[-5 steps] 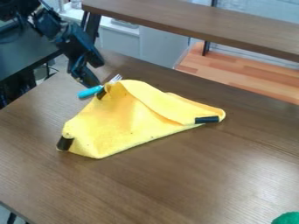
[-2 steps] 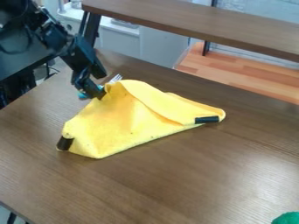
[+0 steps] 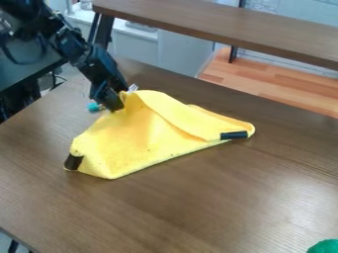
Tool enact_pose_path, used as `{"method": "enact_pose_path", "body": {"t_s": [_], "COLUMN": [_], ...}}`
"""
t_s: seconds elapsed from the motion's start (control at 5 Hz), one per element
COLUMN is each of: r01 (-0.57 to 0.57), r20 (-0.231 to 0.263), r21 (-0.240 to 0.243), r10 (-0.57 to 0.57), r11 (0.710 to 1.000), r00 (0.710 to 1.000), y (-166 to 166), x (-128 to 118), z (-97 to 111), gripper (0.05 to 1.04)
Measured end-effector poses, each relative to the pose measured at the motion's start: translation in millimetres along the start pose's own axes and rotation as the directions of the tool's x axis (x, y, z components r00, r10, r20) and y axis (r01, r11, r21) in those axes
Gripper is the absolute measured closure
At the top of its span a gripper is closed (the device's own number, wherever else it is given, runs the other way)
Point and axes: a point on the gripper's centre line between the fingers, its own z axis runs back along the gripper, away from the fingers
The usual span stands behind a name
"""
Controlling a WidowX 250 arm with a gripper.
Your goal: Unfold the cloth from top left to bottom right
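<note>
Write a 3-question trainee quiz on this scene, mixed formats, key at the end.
1. Multiple choice: where is the gripper relative to the cloth, as seen in the view?
A) at its right tip
B) at its upper left
C) at its bottom edge

2. True or false: the cloth lies fully spread out, with no fold in it.

3. Fill in the colour: the thing at the view's lower right corner is ____.

Key: 1 B; 2 false; 3 green
</note>
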Motion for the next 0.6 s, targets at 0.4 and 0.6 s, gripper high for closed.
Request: {"method": "enact_pose_path", "body": {"t_s": [0.4,0.6], "r01": [-0.002,-0.020], "r20": [-0.010,-0.011], "r21": [0.006,-0.023], "r10": [0.002,0.020], "r11": [1.000,1.000], "r00": [1.000,1.000], "y": [-4,-18], "x": [-2,0], "z": [-5,-6], "gripper": [0.922,1.017]}}
